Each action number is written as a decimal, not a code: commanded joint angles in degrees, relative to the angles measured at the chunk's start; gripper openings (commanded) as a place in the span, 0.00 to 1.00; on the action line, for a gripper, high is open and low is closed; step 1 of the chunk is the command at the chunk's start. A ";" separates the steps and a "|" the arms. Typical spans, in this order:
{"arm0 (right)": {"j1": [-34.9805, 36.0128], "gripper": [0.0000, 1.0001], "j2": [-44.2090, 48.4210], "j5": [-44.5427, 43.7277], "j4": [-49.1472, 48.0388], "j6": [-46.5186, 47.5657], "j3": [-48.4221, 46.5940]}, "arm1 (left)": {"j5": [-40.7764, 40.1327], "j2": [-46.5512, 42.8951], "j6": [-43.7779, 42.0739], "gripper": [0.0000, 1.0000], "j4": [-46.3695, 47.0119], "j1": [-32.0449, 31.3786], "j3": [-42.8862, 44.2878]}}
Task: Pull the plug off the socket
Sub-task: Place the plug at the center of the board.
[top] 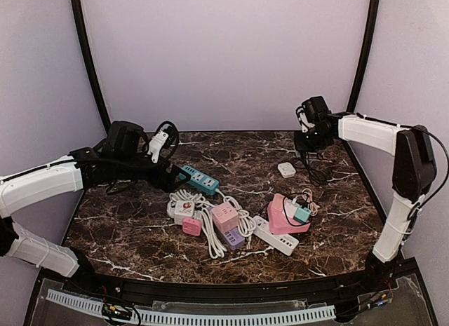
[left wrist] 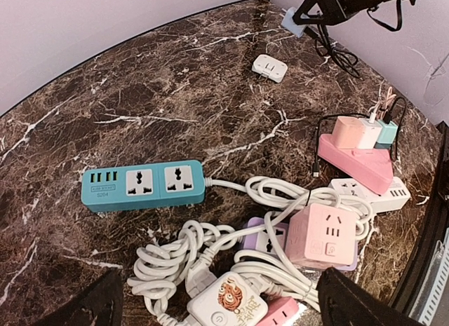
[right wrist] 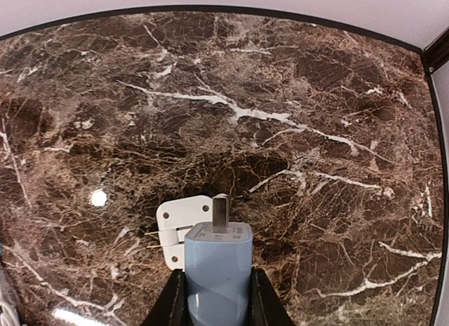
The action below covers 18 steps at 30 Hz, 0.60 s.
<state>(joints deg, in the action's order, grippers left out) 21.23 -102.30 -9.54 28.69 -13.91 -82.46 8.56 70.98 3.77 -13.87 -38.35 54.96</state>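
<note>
The dark marble table (top: 133, 221) carries a teal power strip (top: 198, 179), a small white adapter (top: 286, 170), a pink cube socket (top: 225, 216), a long white strip (top: 276, 235) and tangled white cords (top: 210, 235).

The blue plug (right wrist: 217, 277) runs off the frame's bottom edge.

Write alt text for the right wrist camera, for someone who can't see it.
The right gripper holds a light blue plug, metal prong pointing forward, over a dark marble table. A small white adapter lies on the table just beyond it.
</note>
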 commanded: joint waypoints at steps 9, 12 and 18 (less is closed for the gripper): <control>-5.15 0.00 -9.84 6.24 -8.69 4.02 0.85 | -1.52 1.17 0.21 0.96 -2.14 0.29 -0.69; -5.65 0.03 -11.85 7.09 -9.15 4.86 0.19 | -1.10 1.96 0.33 0.96 -2.23 0.27 -0.48; -5.94 0.10 -14.26 6.29 -9.53 5.71 -0.77 | -0.51 3.12 0.52 0.96 -2.10 0.28 -0.25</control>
<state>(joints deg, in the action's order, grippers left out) 15.68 -115.39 -3.81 21.28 -9.47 -81.67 7.64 73.73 3.81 -14.02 -38.35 54.96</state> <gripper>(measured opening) 0.221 0.958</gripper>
